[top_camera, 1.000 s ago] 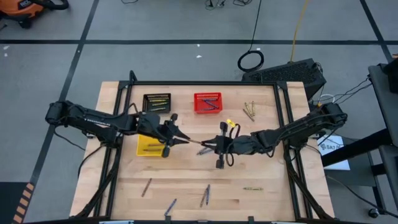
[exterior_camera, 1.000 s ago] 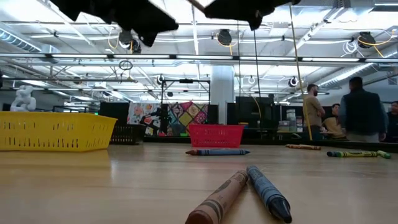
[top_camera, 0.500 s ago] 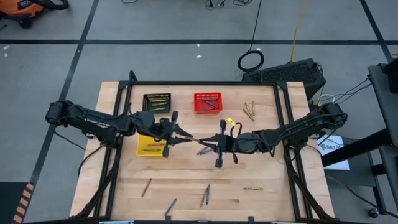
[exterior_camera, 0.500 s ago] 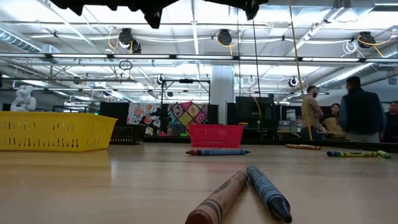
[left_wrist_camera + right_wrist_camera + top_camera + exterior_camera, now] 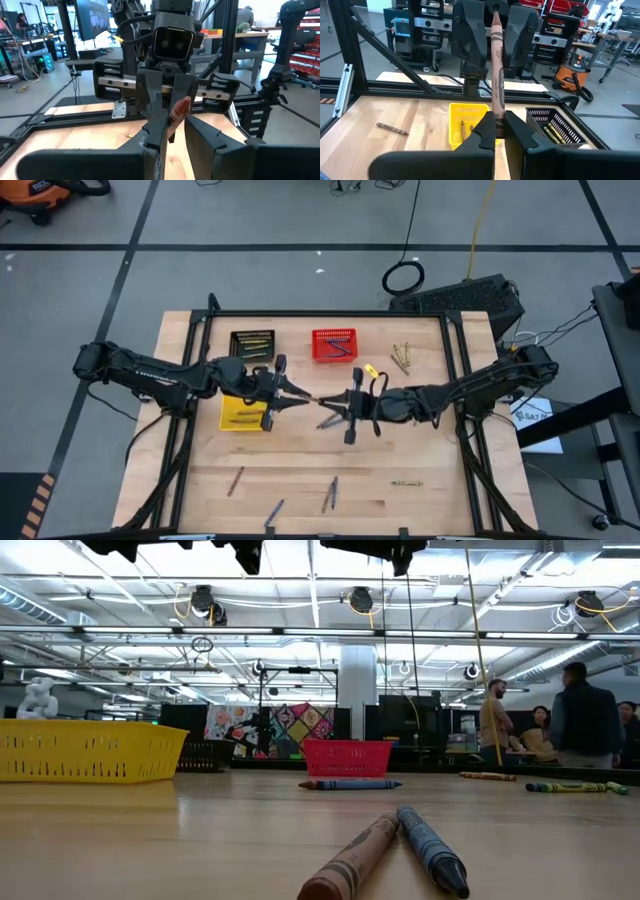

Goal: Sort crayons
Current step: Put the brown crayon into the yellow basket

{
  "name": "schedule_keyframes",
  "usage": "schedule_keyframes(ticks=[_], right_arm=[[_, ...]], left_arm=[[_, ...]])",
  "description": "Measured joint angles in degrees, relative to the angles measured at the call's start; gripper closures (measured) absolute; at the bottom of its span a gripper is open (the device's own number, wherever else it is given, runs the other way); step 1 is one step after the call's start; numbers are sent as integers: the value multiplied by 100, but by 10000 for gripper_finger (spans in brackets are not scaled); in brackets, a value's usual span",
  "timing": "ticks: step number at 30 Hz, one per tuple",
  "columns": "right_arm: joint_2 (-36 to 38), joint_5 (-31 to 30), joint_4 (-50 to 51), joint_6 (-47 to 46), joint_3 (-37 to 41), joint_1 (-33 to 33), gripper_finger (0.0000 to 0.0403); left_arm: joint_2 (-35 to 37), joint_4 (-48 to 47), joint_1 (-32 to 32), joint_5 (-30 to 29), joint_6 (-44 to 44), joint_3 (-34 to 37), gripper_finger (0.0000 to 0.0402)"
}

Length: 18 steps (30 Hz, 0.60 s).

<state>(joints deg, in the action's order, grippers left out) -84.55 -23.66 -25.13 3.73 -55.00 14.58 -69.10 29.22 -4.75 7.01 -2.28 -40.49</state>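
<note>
A brown crayon (image 5: 496, 65) hangs above the table's middle, held by my right gripper (image 5: 499, 120), which reaches in level from the right (image 5: 332, 402). Its pointed end (image 5: 181, 106) faces my left gripper (image 5: 175, 132). That gripper comes in level from the left (image 5: 298, 397) and is open, one finger on each side of the point. I cannot tell whether they touch it. Loose crayons lie near the front edge (image 5: 330, 495) and at the far right (image 5: 402, 358). Others lie in the yellow basket (image 5: 240, 416). My right gripper pinches the brown crayon's blunt end (image 5: 497, 111) between its two fingers. It comes in level from the table's right, and the crayon sticks out forward in line with the fingers. The crayon is lifted clear of the table, about level, its point toward the left gripper.
A black basket (image 5: 252, 343) and a red basket (image 5: 333, 345) stand at the far edge; the yellow one sits under my left arm. A brown crayon (image 5: 352, 860) and a blue crayon (image 5: 432, 850) lie close to the low camera. People stand in the room behind.
Both grippers have tipped up toward level and risen, leaving the top of the low view. The brown crayon has gone up with my right gripper, its point staying between my left gripper's fingers.
</note>
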Motion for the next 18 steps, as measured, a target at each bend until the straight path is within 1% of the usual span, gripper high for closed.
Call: schedule_keyframes(ticks=[6, 15, 18], right_arm=[[0, 24, -46, 0, 0, -39, 403], [4, 35, -52, -28, -1, -63, 403], [4, 133, -8, -91, 0, -67, 403]], left_arm=[[0, 50, 33, 2, -7, 0, 338], [-146, 354, 72, 4, -17, 0, 389], [-198, 358, 70, 8, -15, 0, 395]])
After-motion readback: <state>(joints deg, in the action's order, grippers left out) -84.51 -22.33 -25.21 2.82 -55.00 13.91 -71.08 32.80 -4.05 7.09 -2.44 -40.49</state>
